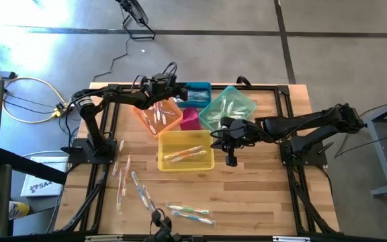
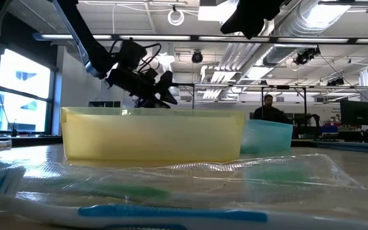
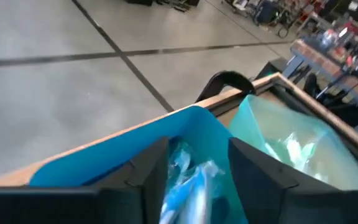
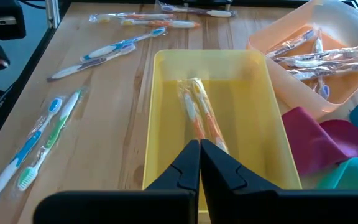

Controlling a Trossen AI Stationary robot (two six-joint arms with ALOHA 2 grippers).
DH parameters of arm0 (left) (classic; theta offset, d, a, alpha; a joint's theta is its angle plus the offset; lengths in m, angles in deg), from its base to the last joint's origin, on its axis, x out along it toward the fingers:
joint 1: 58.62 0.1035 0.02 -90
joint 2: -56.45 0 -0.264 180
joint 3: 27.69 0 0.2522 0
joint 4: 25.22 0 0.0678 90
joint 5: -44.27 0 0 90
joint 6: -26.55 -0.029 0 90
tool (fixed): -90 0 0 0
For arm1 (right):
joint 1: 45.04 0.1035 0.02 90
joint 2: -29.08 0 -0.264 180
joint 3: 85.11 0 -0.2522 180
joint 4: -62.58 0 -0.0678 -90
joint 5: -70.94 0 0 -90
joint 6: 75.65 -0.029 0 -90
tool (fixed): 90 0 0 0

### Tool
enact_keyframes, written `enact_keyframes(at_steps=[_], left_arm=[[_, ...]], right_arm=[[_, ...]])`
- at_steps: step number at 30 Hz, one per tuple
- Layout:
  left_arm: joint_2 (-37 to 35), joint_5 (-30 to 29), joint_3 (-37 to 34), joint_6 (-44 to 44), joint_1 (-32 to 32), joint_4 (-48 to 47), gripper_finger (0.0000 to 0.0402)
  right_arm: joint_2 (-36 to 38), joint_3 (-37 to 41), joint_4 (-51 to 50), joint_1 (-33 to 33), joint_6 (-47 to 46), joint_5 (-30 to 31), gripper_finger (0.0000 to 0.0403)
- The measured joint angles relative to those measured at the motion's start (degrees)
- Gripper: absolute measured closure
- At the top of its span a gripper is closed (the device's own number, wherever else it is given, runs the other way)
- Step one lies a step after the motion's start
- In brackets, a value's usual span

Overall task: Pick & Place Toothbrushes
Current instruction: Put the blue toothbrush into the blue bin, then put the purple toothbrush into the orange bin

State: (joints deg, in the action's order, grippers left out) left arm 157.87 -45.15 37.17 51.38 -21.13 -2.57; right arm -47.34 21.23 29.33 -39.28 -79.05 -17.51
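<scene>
The sorting looks partly done. Several wrapped toothbrushes [image 1: 146, 196] lie loose on the wooden table [image 1: 261, 202] toward the lower left of the high view, while others sit in bins: two orange-accented ones in the yellow bin [image 4: 253, 81], a handful in the orange bin [image 1: 143, 117], some in the green bin [image 1: 244, 97].

The left gripper [image 3: 197, 168] hangs over the blue bin [image 3: 135, 149] at upper centre of the high view, its fingers spread around what seems to be a blue-accented wrapped brush (the wrist view is too blurred to be sure it is gripped).

The right gripper [image 4: 199, 163] hovers at the yellow bin's right edge, fingertips pressed together and holding nothing.
</scene>
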Motion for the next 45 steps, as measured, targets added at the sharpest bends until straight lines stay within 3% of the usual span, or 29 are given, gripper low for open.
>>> enact_keyframes(at_steps=[6, 23, 28, 37, 41, 45], left_arm=[[0.0, -0.2, 0.0, -5.6, 0.0, -0.2, 0.0210], [0.0, 3.6, 0.0, -3.6, 0.0, 0.7, 0.0213], [0.0, 3.6, 0.0, -5.1, -0.5, 0.7, 0.0255], [-4.0, 4.0, -0.3, -10.1, -1.9, -2.7, 0.0385], [-8.8, 3.4, -3.5, -13.0, -3.3, -2.6, 0.0392], [-15.1, 4.2, -10.3, -15.0, -3.5, 0.2, 0.0393]], right_arm=[[0.0, 0.0, 0.0, 0.0, 0.0, 0.0, 0.0398], [0.0, 0.0, 1.3, 0.0, -1.8, 0.5, 0.0398], [0.0, 0.0, 1.4, 0.0, -2.1, 3.8, 0.0398], [4.1, 0.0, 0.0, -2.2, 0.6, 2.7, 0.0398], [9.1, 4.5, 3.4, -3.4, 1.5, 2.5, 0.0398], [16.5, 13.9, 10.9, -5.0, -0.3, 1.5, 0.0398]])
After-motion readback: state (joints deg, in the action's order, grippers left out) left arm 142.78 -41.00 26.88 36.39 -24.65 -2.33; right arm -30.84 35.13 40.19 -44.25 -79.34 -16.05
